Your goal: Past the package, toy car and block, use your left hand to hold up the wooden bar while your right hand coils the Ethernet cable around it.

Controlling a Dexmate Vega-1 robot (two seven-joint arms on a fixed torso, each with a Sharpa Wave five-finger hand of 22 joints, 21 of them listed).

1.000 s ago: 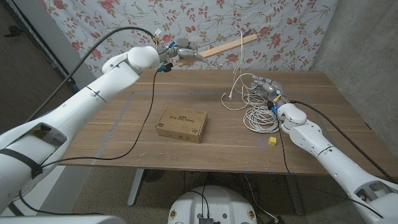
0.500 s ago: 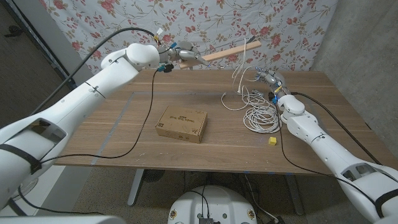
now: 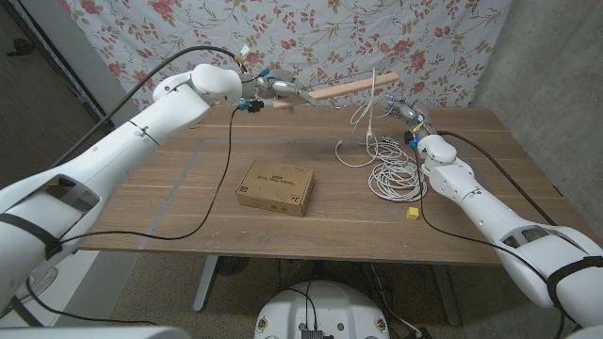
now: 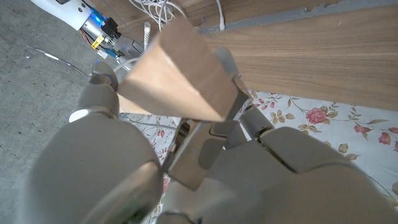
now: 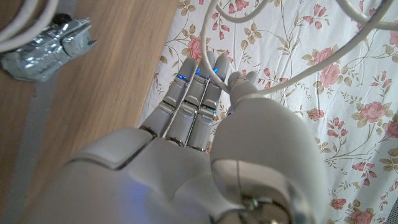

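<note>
Table [image 3: 188, 202]: wooden top beneath both raised arms, a floral cloth hung behind it.
Package [image 3: 275, 186]: flat brown box on the table, nearer the robot than either hand, in line with the left one.
Ethernet cable [image 3: 396, 177]: white; loose coils lie on the wood just below the right hand, one strand rising to hang over the bar's far end.
Wooden bar [image 3: 344, 88]: held off the table, pointing from the left hand toward the right hand.
Left hand [image 3: 267, 88]: clenched around the bar's near end.
Right hand [image 3: 406, 113]: raised beside the bar's tip, pinching a cable strand at its thumb, fingers straight.
Block [image 3: 412, 214]: small, yellow, below the coils.
</note>
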